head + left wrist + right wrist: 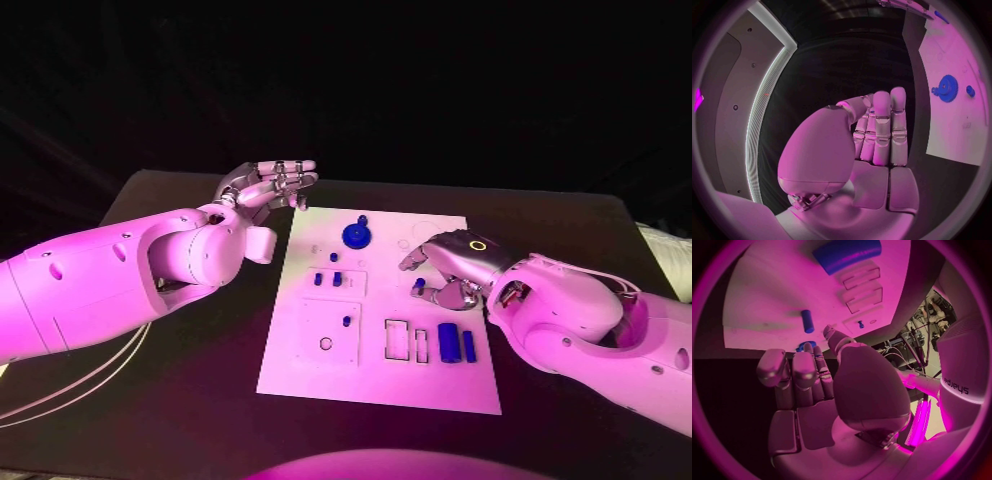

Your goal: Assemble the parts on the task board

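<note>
- Head view: the task board is seen lying flat in the middle of the black worktop, between the two arms, so that both can reach it;
- the left hand is held just off the board's far left corner, over the worktop, fingers straight and close together, nothing gripped; it is judged to be parked clear of the work;
- the right hand is lowered over the board's right half, fingers curled down; a small blue part shows on the board below its fingertips, neither pinched nor touched;
- a blue gear stands near the board's far edge, small blue pegs just nearer, and two blue cylinders lie by the rectangular slots at the near right, apparently laid out for seating;
- left wrist view: the gear is seen on the board beyond empty fingers.
</note>
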Available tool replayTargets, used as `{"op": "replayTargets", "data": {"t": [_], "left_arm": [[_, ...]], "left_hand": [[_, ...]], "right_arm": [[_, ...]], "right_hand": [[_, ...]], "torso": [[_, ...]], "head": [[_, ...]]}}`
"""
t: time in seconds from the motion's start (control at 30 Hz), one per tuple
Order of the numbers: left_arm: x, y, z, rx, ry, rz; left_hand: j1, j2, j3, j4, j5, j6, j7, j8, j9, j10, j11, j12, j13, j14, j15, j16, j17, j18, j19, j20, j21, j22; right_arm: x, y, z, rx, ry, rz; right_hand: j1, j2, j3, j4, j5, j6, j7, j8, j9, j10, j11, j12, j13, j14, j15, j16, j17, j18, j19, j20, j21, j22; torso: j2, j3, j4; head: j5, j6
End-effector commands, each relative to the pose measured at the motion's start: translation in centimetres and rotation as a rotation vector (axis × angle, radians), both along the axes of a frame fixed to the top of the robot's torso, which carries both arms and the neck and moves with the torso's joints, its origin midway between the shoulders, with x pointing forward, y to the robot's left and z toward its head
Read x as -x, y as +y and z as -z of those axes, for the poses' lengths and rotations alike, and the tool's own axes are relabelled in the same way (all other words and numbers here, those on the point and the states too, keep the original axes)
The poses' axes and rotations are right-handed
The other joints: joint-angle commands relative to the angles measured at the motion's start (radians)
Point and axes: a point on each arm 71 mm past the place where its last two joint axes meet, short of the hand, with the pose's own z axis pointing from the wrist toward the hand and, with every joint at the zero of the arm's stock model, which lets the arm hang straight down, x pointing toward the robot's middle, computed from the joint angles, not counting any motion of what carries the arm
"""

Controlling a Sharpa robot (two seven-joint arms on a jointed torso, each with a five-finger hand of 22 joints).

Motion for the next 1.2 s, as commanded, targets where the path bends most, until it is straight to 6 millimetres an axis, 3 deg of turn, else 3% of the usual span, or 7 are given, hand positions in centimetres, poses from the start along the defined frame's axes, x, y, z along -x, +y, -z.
{"op": "replayTargets", "data": {"t": [0.03,0.2,0.4,0.57,0.77,1.1,1.2], "left_arm": [[0.1,-0.3,-0.1,0.007,-0.01,0.03],[0.0,-0.4,-0.1,0.006,-0.01,0.032],[0.0,-0.3,-0.1,0.005,-0.01,0.031],[0.0,-0.3,0.0,0.003,-0.009,0.031],[0.0,-0.3,0.0,0.002,-0.008,0.031],[-0.1,-0.3,0.0,0.002,-0.006,0.033],[-0.1,-0.2,0.0,0.002,-0.006,0.033]], "left_hand": [[-0.013,0.0,0.0,-0.004,0.002,-0.001,0.006,0.006,-0.001,-0.007,-0.001,0.006,0.001,-0.008,0.001,0.0,-0.001,0.019,-0.004,0.001,0.004,0.001],[-0.013,0.0,0.0,-0.004,0.002,-0.001,0.006,0.006,-0.001,-0.007,-0.001,0.006,0.001,-0.008,0.001,0.0,-0.001,0.019,-0.004,0.001,0.004,0.001],[-0.013,0.0,0.0,-0.004,0.002,-0.001,0.006,0.006,-0.001,-0.007,-0.001,0.006,0.001,-0.008,0.001,0.0,-0.001,0.019,-0.004,0.001,0.004,0.001],[-0.013,0.0,0.0,-0.004,0.002,-0.001,0.006,0.006,-0.001,-0.007,-0.001,0.006,0.001,-0.008,0.001,0.0,-0.001,0.019,-0.004,0.001,0.004,0.001],[-0.015,0.0,0.0,-0.005,0.002,-0.002,0.006,0.006,-0.001,-0.008,-0.001,0.008,0.001,-0.008,0.001,0.001,-0.002,0.019,-0.005,0.001,0.004,0.001],[-0.014,0.001,0.0,-0.006,0.002,-0.001,0.006,0.007,-0.001,-0.009,-0.001,0.009,0.001,-0.008,0.001,0.001,-0.002,0.019,-0.006,0.001,0.004,0.002],[-0.014,0.001,0.0,-0.006,0.002,-0.001,0.006,0.007,-0.001,-0.009,-0.001,0.009,0.001,-0.008,0.001,0.001,-0.002,0.019,-0.006,0.001,0.004,0.002]], "right_arm": [[-0.4,-0.8,0.5,0.054,0.042,0.041],[-0.7,-1.5,0.8,0.081,0.054,0.059],[-0.9,-1.5,1.0,0.097,0.064,0.059],[-0.8,-0.9,1.3,0.085,0.071,0.042],[-0.7,-0.2,1.5,0.071,0.079,0.027],[-0.8,0.2,1.8,0.07,0.092,0.018],[-0.9,0.1,1.9,0.073,0.089,0.025]], "right_hand": [[0.01,-0.001,-0.018,0.006,-0.002,0.001,-0.009,-0.001,-0.001,-0.011,0.0,-0.005,0.0,0.012,0.006,-0.007,-0.005,0.011,-0.011,0.0,-0.007,-0.004],[0.029,0.012,-0.033,0.013,-0.001,0.002,-0.017,0.0,0.0,-0.006,0.0,0.002,0.001,0.013,0.01,-0.009,-0.01,0.012,-0.012,0.001,-0.011,-0.008],[0.056,0.034,-0.026,0.013,-0.003,0.013,-0.014,0.001,0.001,0.032,-0.002,0.024,0.002,0.013,0.013,-0.009,-0.014,0.011,-0.009,0.005,-0.011,-0.007],[0.068,0.05,-0.003,0.013,-0.006,0.029,-0.007,0.003,0.002,0.066,-0.009,0.037,0.001,0.013,0.008,-0.008,-0.016,0.011,-0.006,0.001,-0.01,-0.004],[0.065,0.051,0.009,0.018,-0.006,0.039,-0.003,0.004,0.002,0.086,-0.011,0.041,0.0,0.014,0.007,-0.004,-0.012,0.01,-0.002,0.0,-0.006,0.001],[0.064,0.052,0.025,0.023,-0.005,0.049,0.0,0.004,0.003,0.115,-0.013,0.047,0.0,0.018,0.006,0.009,0.0,0.007,0.007,0.0,0.004,0.013],[0.071,0.061,0.045,0.021,-0.004,0.085,0.006,0.018,0.009,0.165,-0.025,0.062,0.005,0.032,-0.004,0.059,0.056,-0.008,0.053,-0.004,0.06,0.081]], "torso": [[0.001,-0.0007,-0.0041],[0.0,-0.0017,-0.0015],[0.0,-0.0022,-0.0012],[0.001,-0.001,-0.0014],[0.0,-0.0027,-0.0008],[0.001,-0.0011,-0.0024],[0.001,-0.0011,-0.0025]], "head": [[-0.004,0.005],[-0.01,0.004],[-0.011,0.005],[-0.003,0.004],[-0.004,0.003],[-0.002,-0.001],[-0.003,-0.003]]}}
